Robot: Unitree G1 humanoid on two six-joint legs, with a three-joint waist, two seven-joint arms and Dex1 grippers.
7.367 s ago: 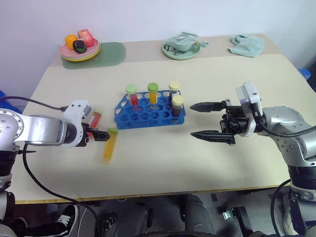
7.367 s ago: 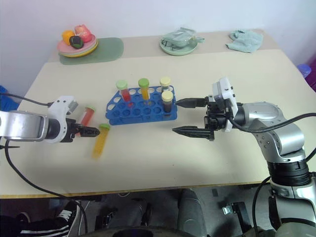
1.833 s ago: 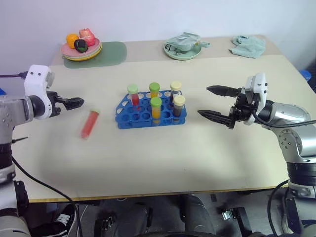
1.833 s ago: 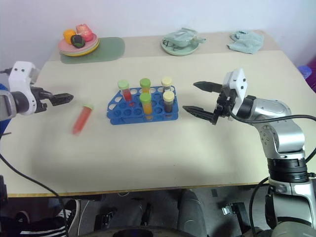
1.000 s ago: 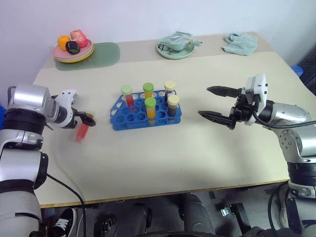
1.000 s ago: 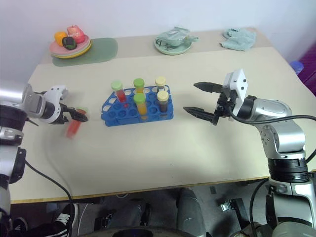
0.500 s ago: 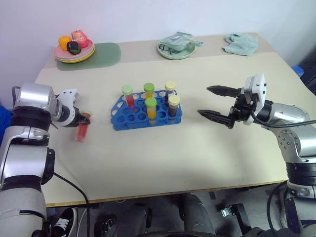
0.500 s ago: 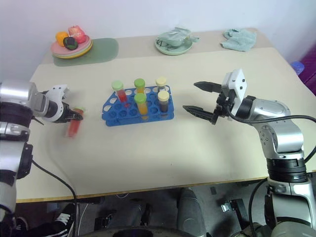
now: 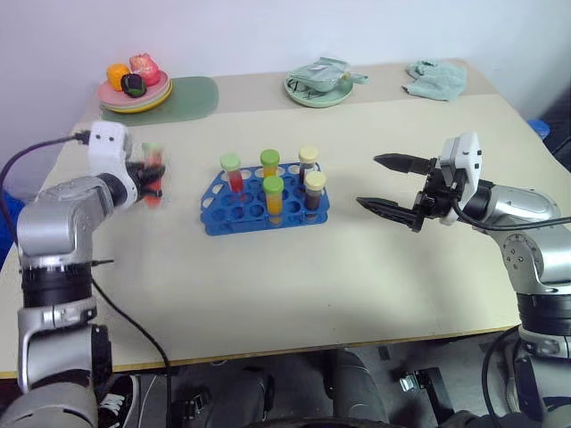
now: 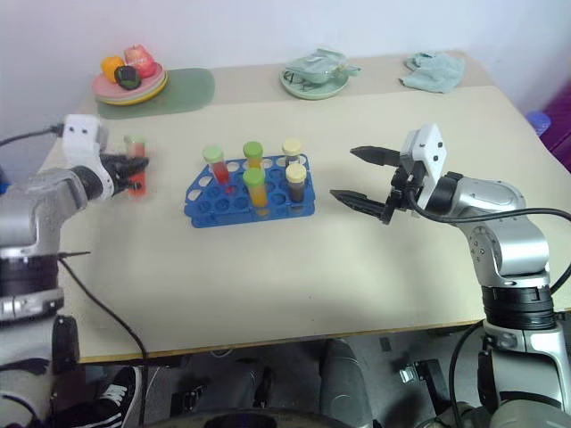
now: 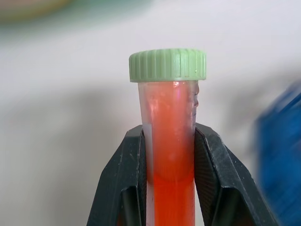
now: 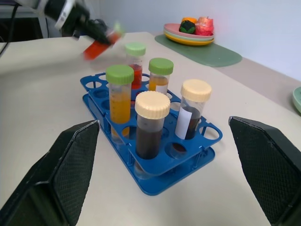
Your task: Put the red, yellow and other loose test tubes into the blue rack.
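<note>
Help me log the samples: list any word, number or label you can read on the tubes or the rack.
No text can be read anywhere.
White labels on two cream-capped tubes: they look blank.
Label on the green-capped yellow tube: no writing visible.
Red tube in the left pincer: no label.
Blue rack: no markings visible.

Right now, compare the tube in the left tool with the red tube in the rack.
The held tube is clamped between the left tool's fingers, off the table; the racked red tube stands upright in a hole of the blue rack. The held tube is apart from the rack, to its left; the racked one stands in the back row beside other tubes. Both hold red liquid under green caps.
</note>
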